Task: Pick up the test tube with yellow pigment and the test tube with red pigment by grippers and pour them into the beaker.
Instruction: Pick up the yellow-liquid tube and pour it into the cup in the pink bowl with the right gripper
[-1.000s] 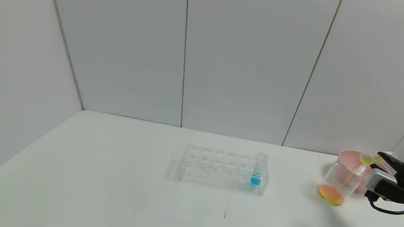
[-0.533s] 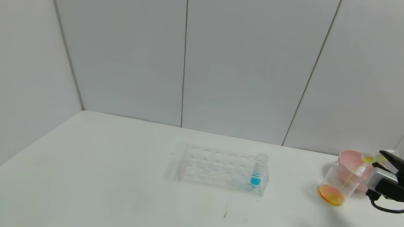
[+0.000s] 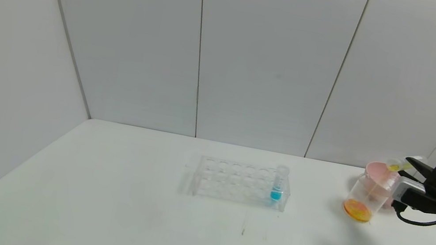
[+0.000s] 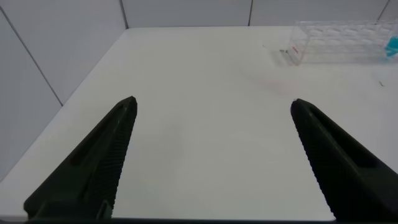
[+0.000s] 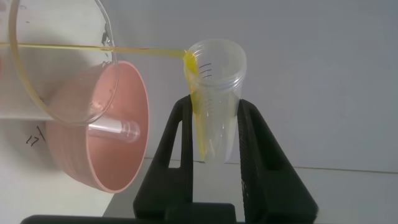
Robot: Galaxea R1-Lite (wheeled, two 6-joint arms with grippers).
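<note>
Right wrist view: the right gripper [image 5: 213,134] is seen clamped on the yellow tube [image 5: 213,93], 1 jaw on each side of the clear wall below the flared rim. The tube is tipped mouth-first toward the beaker [image 5: 59,59], and a thin yellow stream is drawn from its lip across to the beaker's rim. A yellow film is left along the tube's lower inside wall, so the tube is judged nearly drained.

In the head view the right gripper [image 3: 408,166] is held above and just to the right of the beaker [image 3: 364,197], at the table's [image 3: 95,208] far right, with orange liquid pooled in the beaker's bottom. A pink bowl [image 3: 376,169] stands just behind the beaker; in the wrist view an emptied tube [image 5: 115,129] is seen lying inside it.

For the pour to be finished well, the tilt should be kept steady and the tube's mouth kept over the beaker's opening, since the stream is thin and could be carried past the rim. The grip should be left unchanged until dripping stops.

The rack [image 3: 241,182] with 1 blue tube [image 3: 278,183] is left at mid-table. The left gripper [image 4: 211,155] is parked wide open over bare table.
</note>
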